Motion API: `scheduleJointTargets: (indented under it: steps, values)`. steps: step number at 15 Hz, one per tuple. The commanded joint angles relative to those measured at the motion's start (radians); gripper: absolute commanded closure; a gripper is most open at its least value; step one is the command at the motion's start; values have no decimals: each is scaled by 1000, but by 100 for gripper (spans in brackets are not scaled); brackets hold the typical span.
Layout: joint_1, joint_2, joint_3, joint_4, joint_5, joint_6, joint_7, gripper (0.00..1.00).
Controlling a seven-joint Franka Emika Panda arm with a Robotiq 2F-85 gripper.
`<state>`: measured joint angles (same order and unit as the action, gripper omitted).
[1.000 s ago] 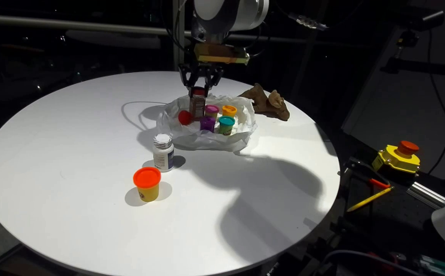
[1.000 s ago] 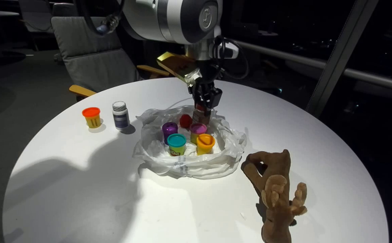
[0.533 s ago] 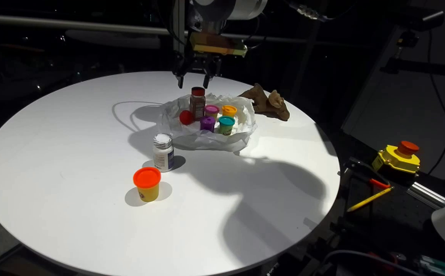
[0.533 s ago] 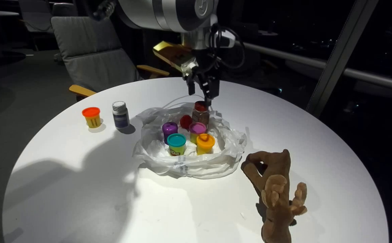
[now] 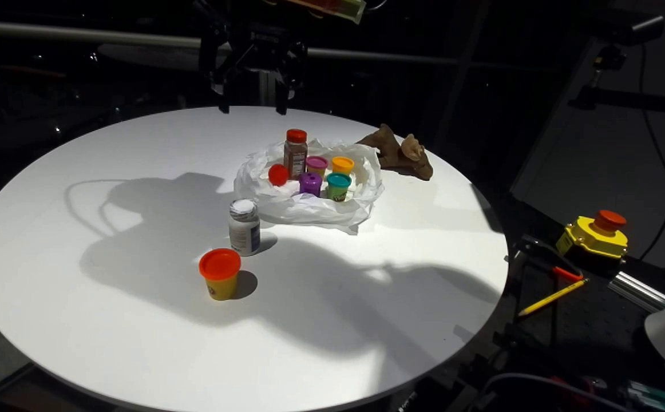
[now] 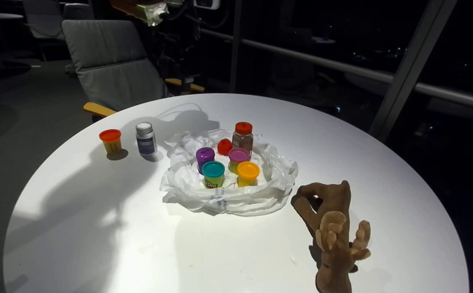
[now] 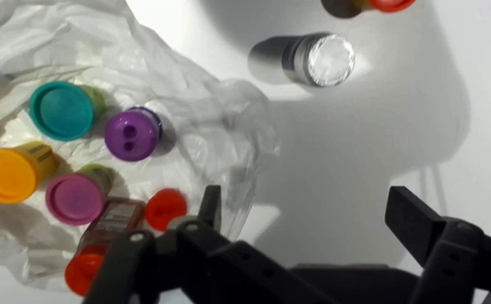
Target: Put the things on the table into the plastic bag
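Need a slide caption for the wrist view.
Open hand above the table; the red-capped jar stands in the plastic bag, the white bottle outside.

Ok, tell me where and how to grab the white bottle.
Probably best from above, jaws around the body of the white bottle, below its cap: it stands upright with straight sides. Close on the sides facing neither the red-lidded tub nor the bag.

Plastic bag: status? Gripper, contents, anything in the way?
Gripper open, empty. Red-capped jar, five others inside plastic bag. White bottle, red-lidded tub, plush toy outside on table. Nothing seen in the way.
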<state>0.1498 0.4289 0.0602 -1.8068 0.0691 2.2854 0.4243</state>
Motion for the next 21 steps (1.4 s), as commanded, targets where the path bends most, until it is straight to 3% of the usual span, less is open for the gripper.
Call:
scheduleJointTargets:
  steps: [1, 8, 13, 14, 16, 21]
  values:
    - [41, 29, 22, -7, 0, -37, -23, 0]
    - [106, 111, 24, -43, -25, 21, -44, 0]
    - [113, 156, 8, -33, -42, 60, -40, 1]
    - [112, 162, 5, -30, -41, 67, -41, 23]
    - [110, 173, -2, -26, -41, 81, -43, 29]
    - [107, 153, -16, -45, -42, 92, -48, 69]
